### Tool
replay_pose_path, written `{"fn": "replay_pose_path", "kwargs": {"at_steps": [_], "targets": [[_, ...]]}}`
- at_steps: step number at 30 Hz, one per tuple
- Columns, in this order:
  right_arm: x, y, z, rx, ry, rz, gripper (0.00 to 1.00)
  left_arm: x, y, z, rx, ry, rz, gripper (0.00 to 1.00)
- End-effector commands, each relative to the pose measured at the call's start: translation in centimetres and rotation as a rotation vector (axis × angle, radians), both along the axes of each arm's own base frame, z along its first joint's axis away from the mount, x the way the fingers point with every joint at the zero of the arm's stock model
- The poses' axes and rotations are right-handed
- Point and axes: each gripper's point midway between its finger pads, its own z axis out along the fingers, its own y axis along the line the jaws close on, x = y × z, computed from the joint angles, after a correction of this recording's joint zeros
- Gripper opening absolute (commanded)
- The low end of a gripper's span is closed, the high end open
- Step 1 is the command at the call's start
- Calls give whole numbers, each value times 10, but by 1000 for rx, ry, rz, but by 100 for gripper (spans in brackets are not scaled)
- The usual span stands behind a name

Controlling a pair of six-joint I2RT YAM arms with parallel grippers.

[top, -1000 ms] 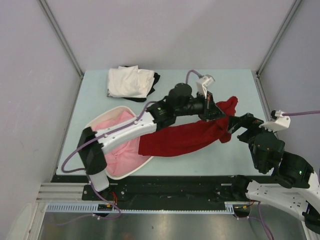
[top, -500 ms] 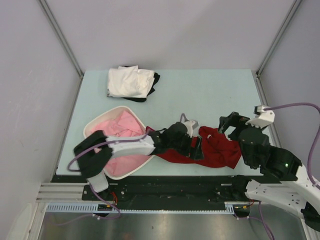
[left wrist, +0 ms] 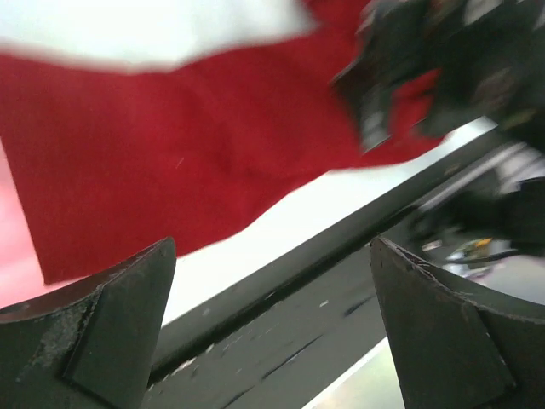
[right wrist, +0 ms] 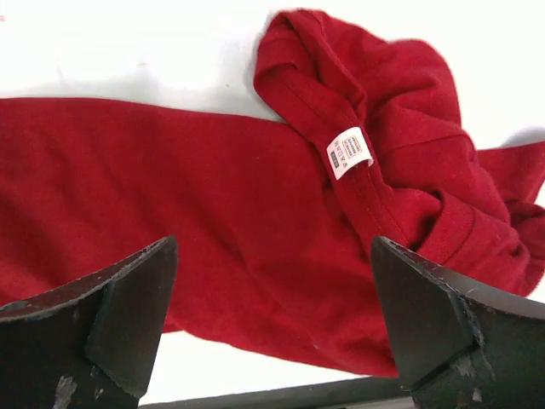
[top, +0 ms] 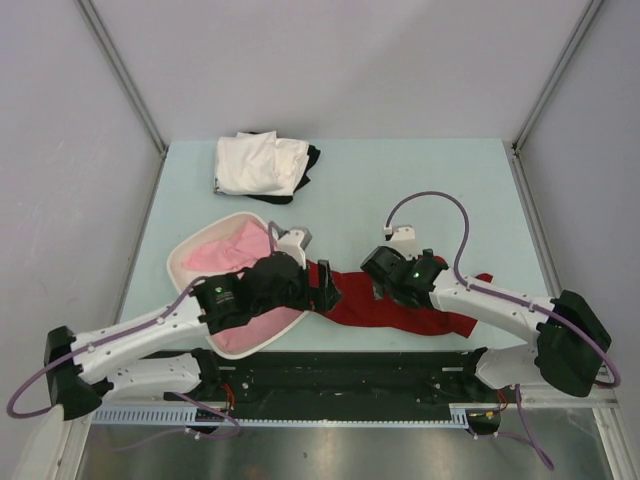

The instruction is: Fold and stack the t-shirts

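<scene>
Red shirt (top: 405, 312) lies rumpled along the table's (top: 400, 190) near edge, long axis left to right. Right gripper (top: 385, 285) hangs over its middle, left gripper (top: 328, 285) at its left end, both spread wide, holding nothing.

A pale blue-green tabletop (top: 400, 180) fills the middle of the overhead view, enclosed by plain light grey walls (top: 340, 60) at the back and both sides. Slim metal posts (top: 120, 70) run diagonally up the two back corners. A white plastic basket (top: 203, 233) with a rounded rim sits on the near-left part of the tabletop. A black rail (top: 350, 365) runs along the near edge, with a white toothed strip (top: 300, 415) and a shiny metal sheet (top: 330, 455) below it.
</scene>
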Motion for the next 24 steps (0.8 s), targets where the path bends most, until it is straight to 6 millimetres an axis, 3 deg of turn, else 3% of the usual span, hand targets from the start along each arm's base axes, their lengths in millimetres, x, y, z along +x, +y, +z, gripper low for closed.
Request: {"fn": "replay_pose_path", "kwargs": {"at_steps": [1, 11, 13, 17, 21, 24], "targets": [[13, 10, -14, 105, 25, -27, 100, -25, 27, -83, 182, 207, 44, 100], [16, -6, -78, 19, 148, -76, 100, -44, 30, -115, 258, 262, 30, 100], [15, -15, -96, -3, 197, -103, 95, -46, 28, -117, 254, 264, 25, 100], [17, -23, -114, 5, 239, -149, 56, -46, 28, -113, 246, 257, 20, 100], [21, -33, -110, 45, 229, -245, 0, -46, 31, -104, 235, 241, 21, 100], [25, -41, -102, 85, 217, -300, 0, -44, 30, -98, 230, 226, 20, 100]]}}
